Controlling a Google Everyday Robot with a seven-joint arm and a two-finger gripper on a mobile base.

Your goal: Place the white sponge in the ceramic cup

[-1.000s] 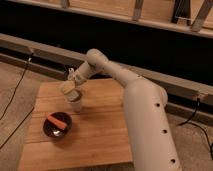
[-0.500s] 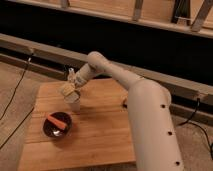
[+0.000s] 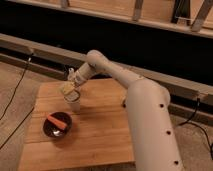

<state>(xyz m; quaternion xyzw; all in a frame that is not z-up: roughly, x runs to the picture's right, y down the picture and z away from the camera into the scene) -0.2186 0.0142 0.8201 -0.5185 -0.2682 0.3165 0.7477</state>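
My gripper is over the far left part of the wooden table. It is opening at the white sponge, a pale cream block, tilted. The ceramic cup, small and whitish, stands upright on the table directly below the sponge. The sponge's lower edge is at or just above the cup's rim; I cannot tell if they touch. The arm reaches in from the right.
A dark round bowl with an orange piece in it stands in front of the cup, near the table's left edge. A dark wall and a rail run behind the table. Cables lie on the floor at left.
The gripper at the sponge has started to open. The cup and the bowl have not moved.
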